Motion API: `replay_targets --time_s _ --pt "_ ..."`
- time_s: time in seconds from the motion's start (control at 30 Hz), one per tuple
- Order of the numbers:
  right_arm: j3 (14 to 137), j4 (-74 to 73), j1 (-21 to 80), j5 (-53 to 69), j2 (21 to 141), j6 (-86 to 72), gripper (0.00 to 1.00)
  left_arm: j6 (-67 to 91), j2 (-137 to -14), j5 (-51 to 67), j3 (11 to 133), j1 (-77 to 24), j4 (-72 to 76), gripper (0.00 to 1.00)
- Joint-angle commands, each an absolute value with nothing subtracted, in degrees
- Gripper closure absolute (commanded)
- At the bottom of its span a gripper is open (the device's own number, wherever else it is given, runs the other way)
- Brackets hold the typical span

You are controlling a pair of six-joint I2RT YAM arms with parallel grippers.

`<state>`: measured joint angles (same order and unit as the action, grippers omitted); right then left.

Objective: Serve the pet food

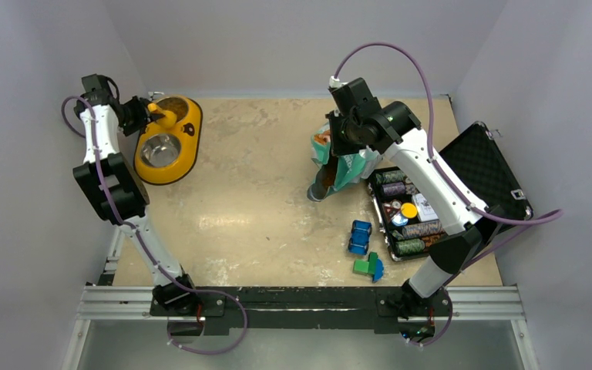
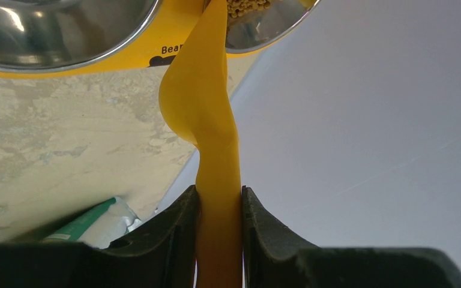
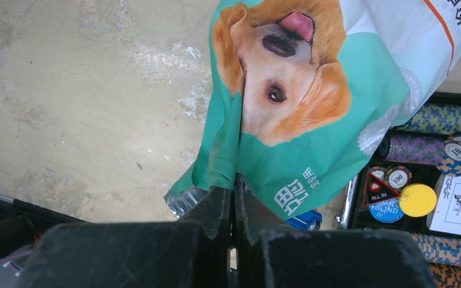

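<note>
A yellow two-bowl feeder (image 1: 189, 131) stands at the far left. Its far bowl holds brown pet food (image 1: 176, 104), and its near steel bowl (image 1: 160, 150) looks empty. My left gripper (image 1: 145, 116) is shut on the handle of a yellow scoop (image 2: 207, 120), whose head reaches over the kibble (image 2: 249, 7) in the far bowl. The teal pet-food bag (image 1: 345, 166) with a dog picture (image 3: 282, 72) rests on the table at centre right. My right gripper (image 3: 234, 183) is shut on a fold at the bag's edge.
An open black case (image 1: 482, 166) of poker chips (image 1: 410, 229) lies at the right, just beside the bag. A blue toy (image 1: 360, 237) and a green-and-blue toy (image 1: 368, 266) sit near the front. Grey walls close in on the left, back and right.
</note>
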<state>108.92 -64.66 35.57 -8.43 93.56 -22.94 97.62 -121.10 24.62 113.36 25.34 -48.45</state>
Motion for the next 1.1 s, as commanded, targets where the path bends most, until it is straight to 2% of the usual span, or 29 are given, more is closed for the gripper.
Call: replay_targets --time_s 0.0,0.2,0.33,0.5,0.7,0.77,0.9,1.07 --pt "110.82 -60.73 35.04 -10.08 88.95 -22.90 1.00 100.65 -122.78 25.04 118.55 25.03 -54.69 1.00" --pt "110.96 -60.65 34.98 -10.48 88.94 -22.78 1.00 99.43 -120.85 24.95 119.38 24.91 -50.57 1.00" --pt "111.08 -60.58 35.04 -10.62 89.08 -22.59 1.00 95.74 -116.22 24.57 115.21 24.71 -41.44 1.00" --pt "111.63 -60.49 35.02 -11.18 89.37 -22.18 1.00 89.78 -106.26 27.33 101.19 23.83 -22.38 1.00" --pt "113.91 -60.42 34.95 -11.69 90.69 -21.56 1.00 76.22 -87.64 38.71 78.56 17.52 -5.23 1.00" --pt "114.67 -60.47 34.90 -11.71 91.26 -21.26 1.00 68.87 -80.35 42.22 72.52 10.78 -8.71 1.00" --pt "115.37 -60.56 34.97 -12.28 92.26 -20.51 1.00 54.92 -67.16 41.93 65.67 -0.13 -26.01 1.00" --pt "117.08 -60.56 34.96 -12.18 94.35 -20.62 1.00 44.62 -56.44 46.06 65.49 -9.46 -45.98 1.00"
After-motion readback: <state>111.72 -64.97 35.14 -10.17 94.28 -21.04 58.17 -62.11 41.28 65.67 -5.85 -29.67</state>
